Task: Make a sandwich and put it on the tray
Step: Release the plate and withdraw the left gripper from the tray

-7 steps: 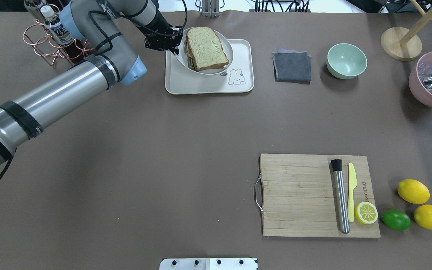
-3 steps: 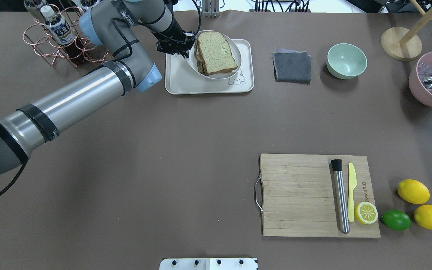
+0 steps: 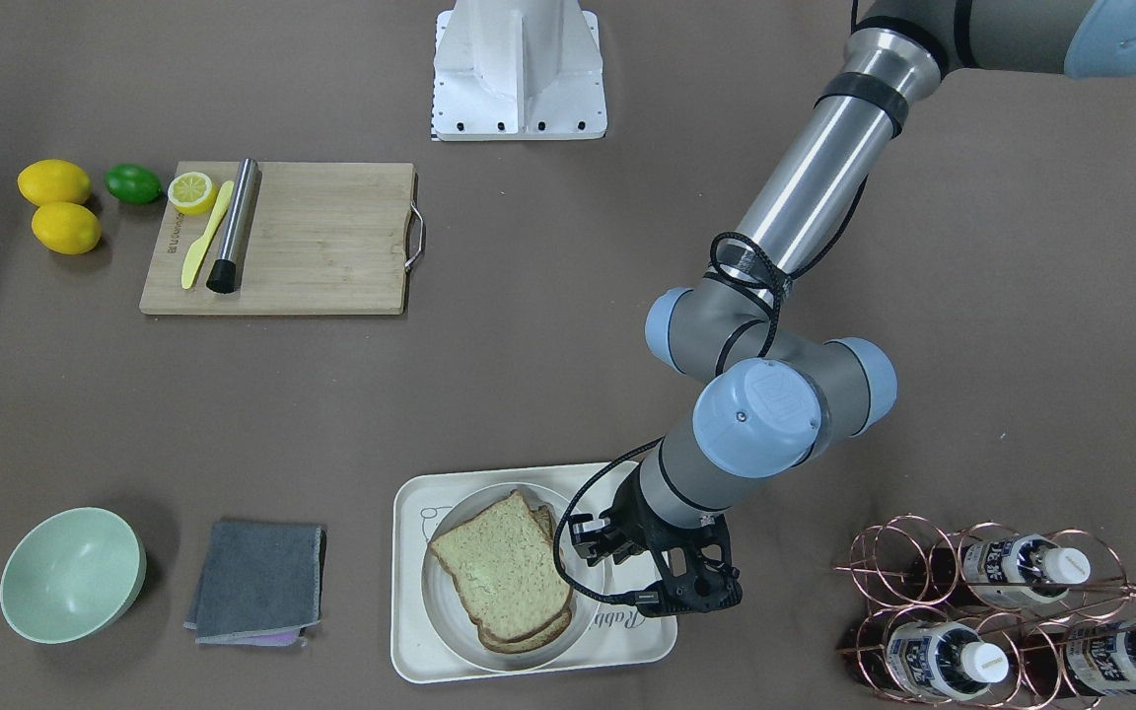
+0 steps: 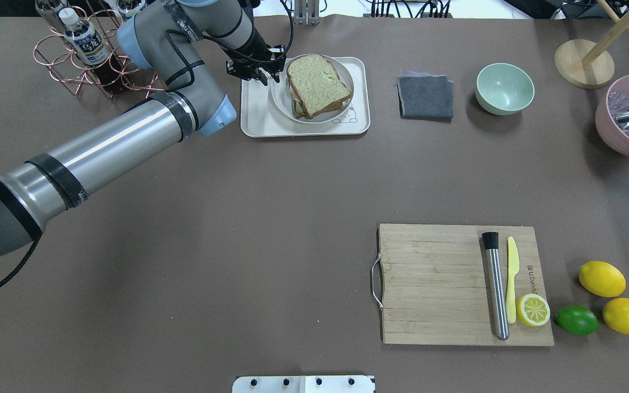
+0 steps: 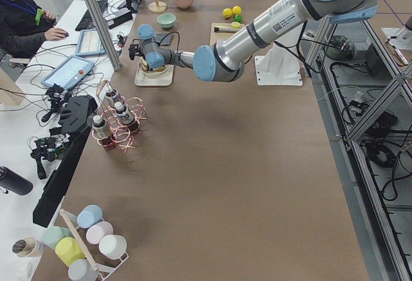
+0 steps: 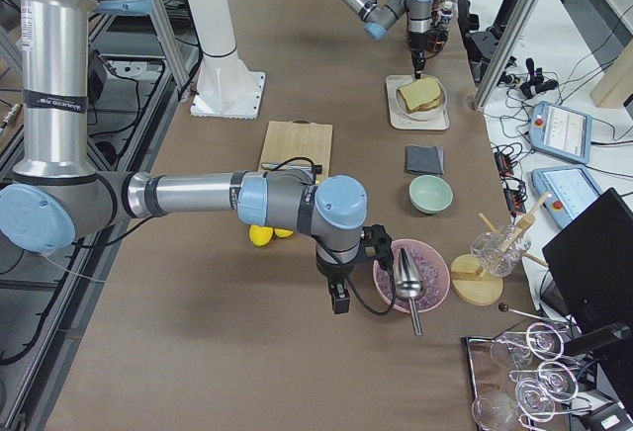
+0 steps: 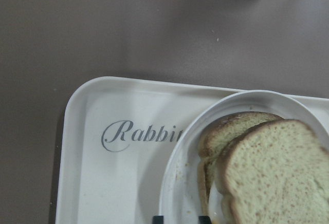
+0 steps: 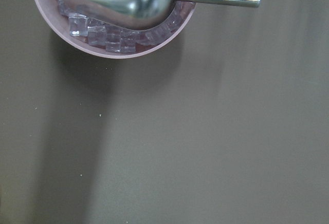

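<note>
The sandwich (image 4: pixel 317 84) of two speckled bread slices lies on a round white plate (image 4: pixel 277 103). The plate sits flat on the cream tray (image 4: pixel 260 117) at the table's far side. The egg is hidden between the slices. My left gripper (image 4: pixel 270 75) stands over the plate's left rim with one finger on each side of it, opening to let go of the plate. The front view shows the same: gripper (image 3: pixel 593 557), sandwich (image 3: pixel 504 577), tray (image 3: pixel 410 611). The left wrist view shows the sandwich (image 7: pixel 267 178) and the tray's "Rabbit" script (image 7: pixel 139 134). My right gripper (image 6: pixel 338 298) shows only in the exterior right view, so I cannot tell its state.
A copper bottle rack (image 4: pixel 82 54) stands close behind my left arm. A grey cloth (image 4: pixel 426 97) and a green bowl (image 4: pixel 504 88) lie right of the tray. A pink ice bowl with a metal scoop (image 4: pixel 628 117) is at the far right. A cutting board (image 4: pixel 434 284) holds a muddler, knife and lemon half.
My left gripper carried the raised, tilted plate with the sandwich to the right over the tray. The plate now lies flat on the tray.
</note>
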Tool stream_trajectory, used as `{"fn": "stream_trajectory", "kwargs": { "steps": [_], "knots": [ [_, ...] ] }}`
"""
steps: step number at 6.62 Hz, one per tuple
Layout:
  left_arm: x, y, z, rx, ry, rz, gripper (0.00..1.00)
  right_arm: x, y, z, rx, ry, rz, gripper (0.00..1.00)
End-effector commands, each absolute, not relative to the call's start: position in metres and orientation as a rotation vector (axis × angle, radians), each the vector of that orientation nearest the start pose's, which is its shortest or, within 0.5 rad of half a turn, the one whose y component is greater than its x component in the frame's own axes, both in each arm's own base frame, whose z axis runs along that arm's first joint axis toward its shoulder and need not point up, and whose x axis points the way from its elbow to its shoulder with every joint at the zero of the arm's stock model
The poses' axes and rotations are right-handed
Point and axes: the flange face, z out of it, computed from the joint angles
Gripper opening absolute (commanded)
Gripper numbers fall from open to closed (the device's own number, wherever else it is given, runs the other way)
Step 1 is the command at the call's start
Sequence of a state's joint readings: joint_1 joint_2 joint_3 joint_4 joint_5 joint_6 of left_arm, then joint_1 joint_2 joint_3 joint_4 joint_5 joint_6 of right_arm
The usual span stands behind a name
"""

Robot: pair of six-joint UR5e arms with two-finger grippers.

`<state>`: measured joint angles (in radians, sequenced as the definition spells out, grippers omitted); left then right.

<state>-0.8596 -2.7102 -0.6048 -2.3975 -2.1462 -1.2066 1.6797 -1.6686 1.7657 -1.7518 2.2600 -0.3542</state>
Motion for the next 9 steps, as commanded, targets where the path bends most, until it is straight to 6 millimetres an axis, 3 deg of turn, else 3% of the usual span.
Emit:
{"fn": "stream_trajectory", "kwargs": {
  "steps": [1,2,3,4,5,6,7,8,9],
  "knots": [
    [0.505,-0.727,0.243,0.16,1.117,-0.159,0.99,0.117,-0.431,0.634,0.076,-0.692,-0.204,1.0],
    [0.483,-0.721,0.247,0.185,1.141,-0.16,0.99,0.117,-0.431,0.634,0.077,-0.692,-0.205,1.0],
    [0.462,-0.701,0.253,0.203,1.159,-0.157,0.99,0.117,-0.43,0.635,0.076,-0.694,-0.206,1.0],
    [0.433,-0.667,0.264,0.201,1.164,-0.154,0.99,0.117,-0.429,0.634,0.078,-0.695,-0.207,1.0],
    [0.399,-0.618,0.267,0.179,1.184,-0.136,0.99,0.117,-0.428,0.635,0.077,-0.694,-0.209,1.0],
    [0.351,-0.56,0.262,0.152,1.173,-0.134,0.99,0.116,-0.422,0.64,0.118,-0.683,-0.223,1.0],
    [0.308,-0.517,0.271,0.14,1.15,-0.148,0.99,0.115,-0.413,0.646,0.145,-0.68,-0.232,1.0],
    [0.268,-0.498,0.292,0.14,1.138,-0.184,0.99,0.115,-0.413,0.646,0.146,-0.681,-0.232,1.0],
    [0.214,-0.488,0.327,0.14,1.125,-0.144,0.99,0.115,-0.411,0.648,0.143,-0.682,-0.231,1.0]
  ]
}}
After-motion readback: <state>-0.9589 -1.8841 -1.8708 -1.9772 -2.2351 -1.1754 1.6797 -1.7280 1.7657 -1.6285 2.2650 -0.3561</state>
